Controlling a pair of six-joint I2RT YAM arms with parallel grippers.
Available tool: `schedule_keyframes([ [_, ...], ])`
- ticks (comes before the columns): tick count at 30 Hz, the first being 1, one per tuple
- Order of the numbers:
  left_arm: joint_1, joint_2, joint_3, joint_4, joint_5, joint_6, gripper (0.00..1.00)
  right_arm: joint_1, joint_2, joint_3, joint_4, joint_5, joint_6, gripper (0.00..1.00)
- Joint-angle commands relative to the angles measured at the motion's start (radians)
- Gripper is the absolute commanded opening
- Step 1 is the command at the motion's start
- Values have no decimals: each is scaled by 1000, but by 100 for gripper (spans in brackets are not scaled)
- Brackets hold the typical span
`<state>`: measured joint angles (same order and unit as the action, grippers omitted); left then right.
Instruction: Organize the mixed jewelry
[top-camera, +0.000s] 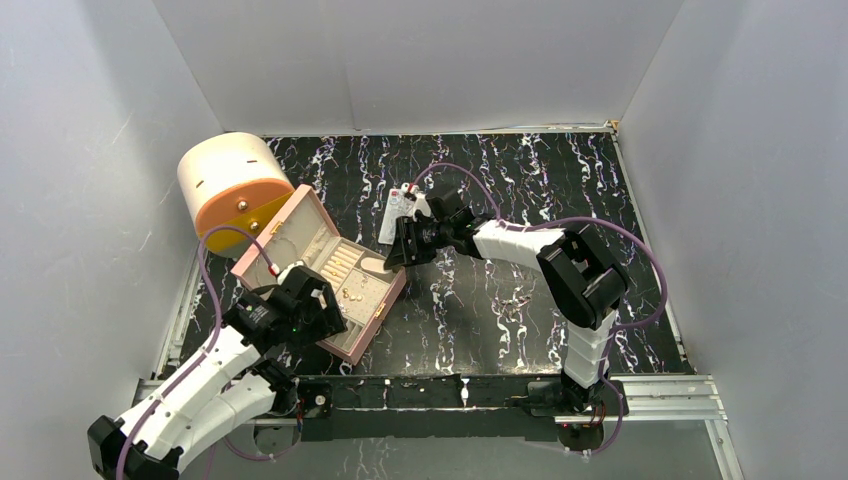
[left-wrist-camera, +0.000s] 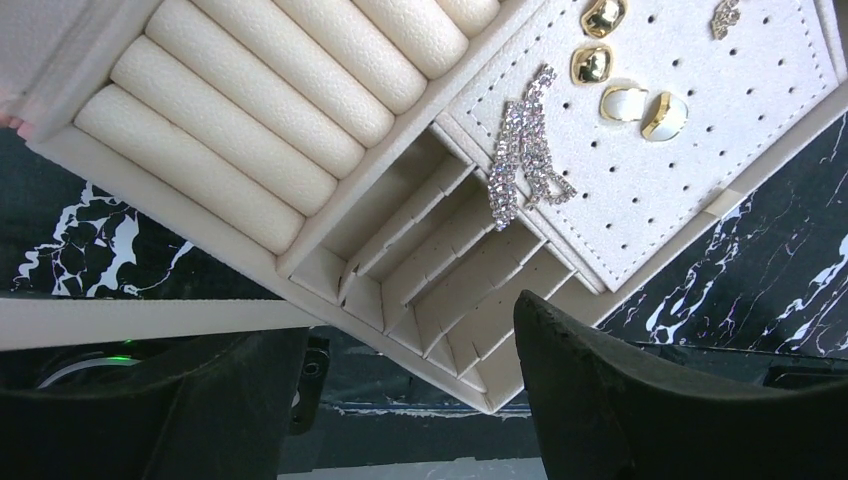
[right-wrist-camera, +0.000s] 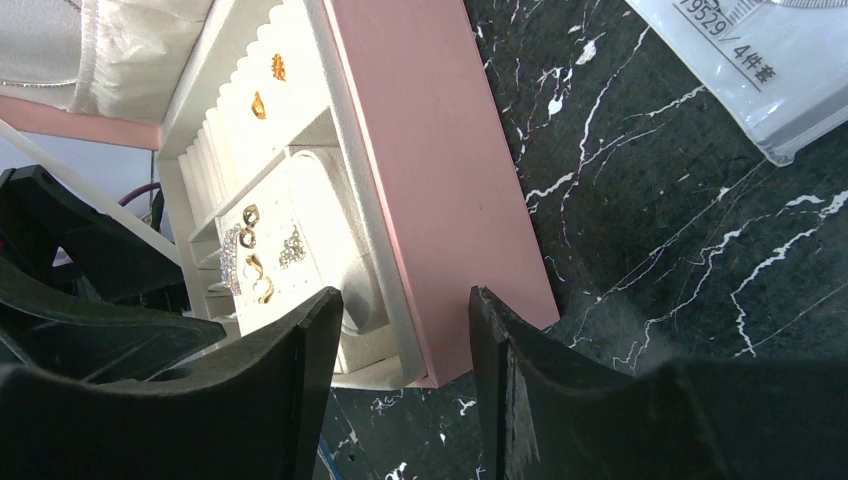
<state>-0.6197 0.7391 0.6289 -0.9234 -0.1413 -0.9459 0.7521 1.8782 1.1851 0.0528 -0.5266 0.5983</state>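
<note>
Up top first: the left arm (top-camera: 190, 390) reached in from the near-left corner, its left claw (top-camera: 325, 300) hanging over the near end of the open pink box (top-camera: 385, 318). The right arm (top-camera: 585, 270) was bent sharply at the elbow and stretched leftward. That put the right claw (top-camera: 403, 245) just beside the box's far-right edge, near a clear packet (top-camera: 396, 215). The jewelry (top-camera: 350, 293) showed only as tiny specks inside the box, and neither claw's spread was readable from here.

On to the left wrist: the left claw (left-wrist-camera: 410, 400) gaped wide, holding nothing, above the slotted compartment (left-wrist-camera: 440, 250). Gold studs (left-wrist-camera: 592, 62) and sparkly chain pieces (left-wrist-camera: 525, 155) sat on the perforated pad (left-wrist-camera: 700, 170). The topmost pieces were cut off by the frame.

Right wrist now: the right claw (right-wrist-camera: 405, 370) stood open and empty, its fingers (right-wrist-camera: 250, 400) framing the box's pink wall (right-wrist-camera: 430, 180) against the black table (right-wrist-camera: 650, 250). Whether they touched that wall, I couldn't tell. The left arm hid part of the tray, and the packet was cropped.
</note>
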Motion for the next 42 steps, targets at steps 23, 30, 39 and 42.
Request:
schedule_keyframes([
  [23,-2,75,-3,368,103,89,67,7,-157,-191,99,-58,61,49],
  [30,-2,194,80,392,38,160,67,6,-196,-174,36,107,92,53],
  [39,-2,208,150,271,-98,187,69,3,-247,-129,-8,242,155,63],
  [42,-2,166,158,233,-100,206,70,-11,-307,-145,3,258,168,67],
])
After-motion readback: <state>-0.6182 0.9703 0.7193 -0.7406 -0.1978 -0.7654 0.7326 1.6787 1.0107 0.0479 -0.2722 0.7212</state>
